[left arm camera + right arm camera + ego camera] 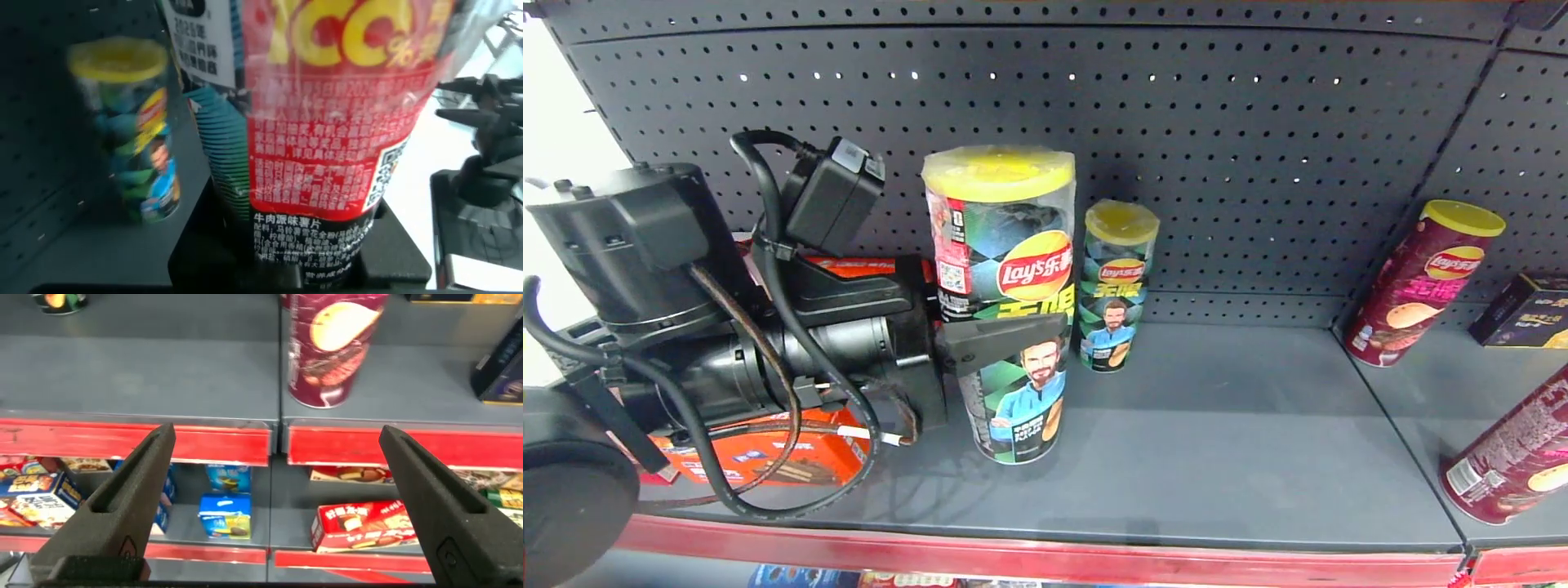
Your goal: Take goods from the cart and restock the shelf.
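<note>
As I read the left wrist feed, my left end effector (1005,343) is clamped on a tall green chips can (1005,269), held upright at the shelf (1217,441); I can't tell whether its base touches the deck. A second green chips can (1119,286) stands just behind it by the pegboard back (1217,163), and an orange box (768,461) lies under the arm. My right end effector (278,506) hangs with fingers spread wide before the red shelf lip (212,445), where a maroon chips can (331,347) sits near the edge.
</note>
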Available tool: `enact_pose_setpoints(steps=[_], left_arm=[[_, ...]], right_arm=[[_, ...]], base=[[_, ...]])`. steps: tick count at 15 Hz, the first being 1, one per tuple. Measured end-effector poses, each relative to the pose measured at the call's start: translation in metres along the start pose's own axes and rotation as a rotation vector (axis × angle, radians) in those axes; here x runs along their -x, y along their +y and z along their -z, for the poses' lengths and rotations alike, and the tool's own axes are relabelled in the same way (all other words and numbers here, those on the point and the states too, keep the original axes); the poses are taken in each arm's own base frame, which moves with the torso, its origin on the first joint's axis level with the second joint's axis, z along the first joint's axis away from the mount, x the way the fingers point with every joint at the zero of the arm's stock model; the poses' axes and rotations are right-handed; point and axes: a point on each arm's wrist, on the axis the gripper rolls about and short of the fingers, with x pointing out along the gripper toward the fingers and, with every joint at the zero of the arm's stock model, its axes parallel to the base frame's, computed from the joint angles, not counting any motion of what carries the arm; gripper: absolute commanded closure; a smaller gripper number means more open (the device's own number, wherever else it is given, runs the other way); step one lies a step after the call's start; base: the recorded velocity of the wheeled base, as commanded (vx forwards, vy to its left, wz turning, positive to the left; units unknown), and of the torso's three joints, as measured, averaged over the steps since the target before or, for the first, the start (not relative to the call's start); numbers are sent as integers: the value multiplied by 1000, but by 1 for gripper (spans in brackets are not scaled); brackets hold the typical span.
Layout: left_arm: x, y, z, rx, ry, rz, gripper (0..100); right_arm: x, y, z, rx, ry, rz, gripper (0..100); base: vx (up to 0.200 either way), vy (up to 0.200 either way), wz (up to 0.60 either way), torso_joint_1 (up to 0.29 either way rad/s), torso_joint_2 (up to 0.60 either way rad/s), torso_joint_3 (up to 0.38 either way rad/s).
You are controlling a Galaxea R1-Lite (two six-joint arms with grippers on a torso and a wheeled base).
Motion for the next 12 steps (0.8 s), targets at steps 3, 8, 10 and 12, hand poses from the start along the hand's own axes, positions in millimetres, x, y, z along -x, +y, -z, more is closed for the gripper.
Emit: enact_pose_setpoints(steps=[3, 8, 10, 12], left_arm=[[6, -3, 0, 0, 0, -6, 100], [15, -4, -4, -10, -10, -26, 100], [15, -3, -5, -15, -15, -27, 100], [15, -3, -5, -11, -18, -30, 100]], right_arm=[[0, 0, 0, -1, 0, 0, 0], [-1, 0, -6, 20, 10, -41, 0], [0, 1, -33, 15, 10, -95, 0], [-7, 3, -61, 37, 45, -224, 0]], base=[[0, 0, 0, 0, 0, 0], [0, 0, 0, 0, 0, 0], [0, 0, 0, 0, 0, 0], [0, 0, 0, 0, 0, 0]])
